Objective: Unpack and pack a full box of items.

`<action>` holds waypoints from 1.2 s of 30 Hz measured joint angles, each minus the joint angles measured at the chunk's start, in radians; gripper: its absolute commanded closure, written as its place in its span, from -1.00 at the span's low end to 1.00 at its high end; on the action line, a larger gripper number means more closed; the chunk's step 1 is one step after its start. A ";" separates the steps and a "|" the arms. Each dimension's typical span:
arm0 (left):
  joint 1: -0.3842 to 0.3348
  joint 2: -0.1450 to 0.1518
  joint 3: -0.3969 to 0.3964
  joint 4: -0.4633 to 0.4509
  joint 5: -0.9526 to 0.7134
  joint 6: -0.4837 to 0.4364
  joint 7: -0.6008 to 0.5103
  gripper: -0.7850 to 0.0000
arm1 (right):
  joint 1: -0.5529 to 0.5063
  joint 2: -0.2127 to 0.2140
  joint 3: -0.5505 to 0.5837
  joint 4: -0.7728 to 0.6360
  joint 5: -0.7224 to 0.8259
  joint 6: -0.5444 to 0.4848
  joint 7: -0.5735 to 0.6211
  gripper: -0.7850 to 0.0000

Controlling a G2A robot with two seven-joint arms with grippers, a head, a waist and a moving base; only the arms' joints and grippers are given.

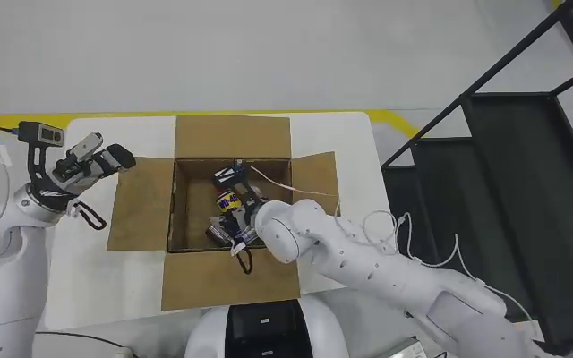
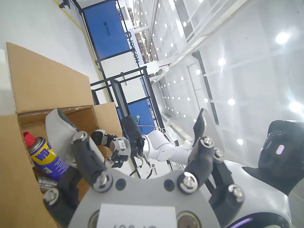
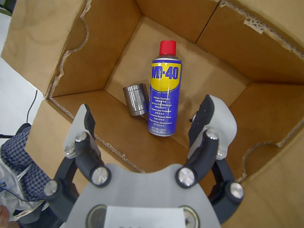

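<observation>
White table [image 1: 98, 286] carries cardboard box [image 1: 233, 134] — spray can [image 3: 165, 91], steel cylinder [image 3: 135, 100] inside. Left gripper [image 2: 129, 119], right gripper [image 3: 146, 106] spread, empty. Grey floor [image 1: 269, 54] — yellow line [image 1: 89, 115].

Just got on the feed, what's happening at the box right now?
The right gripper hangs over the open cardboard box, jaws open and empty, above a spray can that lies on the box floor with a metal cylinder beside it. The left gripper hovers beside the box's left flap, over the table, jaws open, holding nothing.
</observation>
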 measured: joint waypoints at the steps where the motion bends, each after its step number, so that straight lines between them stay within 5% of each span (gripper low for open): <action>1: 0.000 0.000 0.000 0.000 0.000 0.000 0.000 -1.00 | 0.000 0.000 0.000 0.000 0.000 0.000 0.000 -1.00; 18: 0.000 0.000 0.000 0.000 0.000 0.000 0.000 -1.00 | 0.000 -0.004 -0.009 0.026 -0.007 -0.033 0.001 -1.00; 36: 0.000 0.000 0.000 0.000 0.000 0.000 0.000 -1.00 | 0.163 -0.123 -0.121 0.295 -0.037 -0.121 0.126 -1.00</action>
